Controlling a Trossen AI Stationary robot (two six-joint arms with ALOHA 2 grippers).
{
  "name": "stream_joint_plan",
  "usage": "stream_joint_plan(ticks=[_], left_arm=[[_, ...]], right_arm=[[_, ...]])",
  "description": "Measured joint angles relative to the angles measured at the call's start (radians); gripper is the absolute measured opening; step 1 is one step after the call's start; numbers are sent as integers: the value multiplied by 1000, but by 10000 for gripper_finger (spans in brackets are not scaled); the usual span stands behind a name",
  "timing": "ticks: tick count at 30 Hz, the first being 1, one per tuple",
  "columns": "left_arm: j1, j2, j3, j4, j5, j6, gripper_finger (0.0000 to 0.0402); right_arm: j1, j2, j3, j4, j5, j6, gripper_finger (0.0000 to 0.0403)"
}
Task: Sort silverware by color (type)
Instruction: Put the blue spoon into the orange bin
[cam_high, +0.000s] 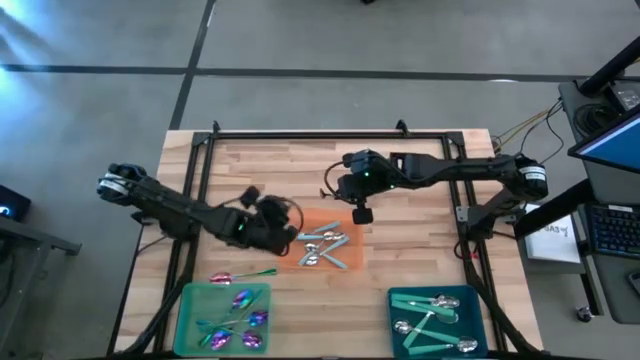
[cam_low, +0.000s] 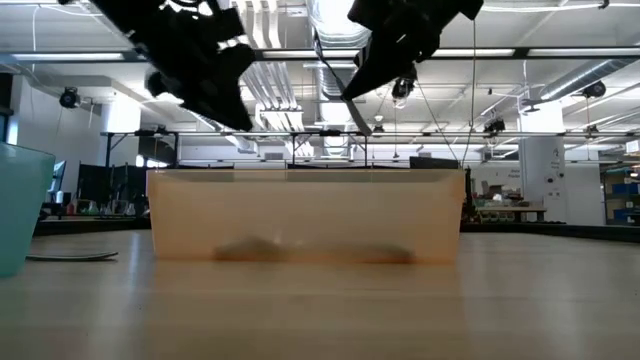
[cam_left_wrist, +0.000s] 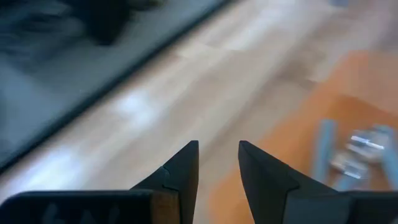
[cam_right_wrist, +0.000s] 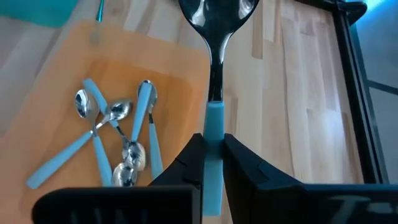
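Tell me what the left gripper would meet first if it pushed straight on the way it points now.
Probably bare tabletop: the left gripper is open and empty, aimed at wood beside the orange tray. The tray's spoons lie off to one side. Depth is uncertain.

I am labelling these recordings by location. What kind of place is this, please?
Probably a robotics lab in a large industrial hall. The low view shows exposed ceiling pipes and ducts and distant workbenches; the high view shows a concrete floor and a computer keyboard beside the wooden table.
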Motion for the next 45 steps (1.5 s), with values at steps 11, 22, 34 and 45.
stream_joint_plan(ticks=[11,22,34,45], left_arm=[[78,-5,-105,496,237,369,97],[99,39,-411,1400,328,492,97],[98,131,-377,1585,320,756,97],[102,159,-316,1579,327,806,97]], right_arm=[[-4,9,-18,0,0,5,24],[11,31,-29,138,-12,-5,24],[38,32,-35,379,-100,13,24],[56,32,-35,389,-106,10,24]])
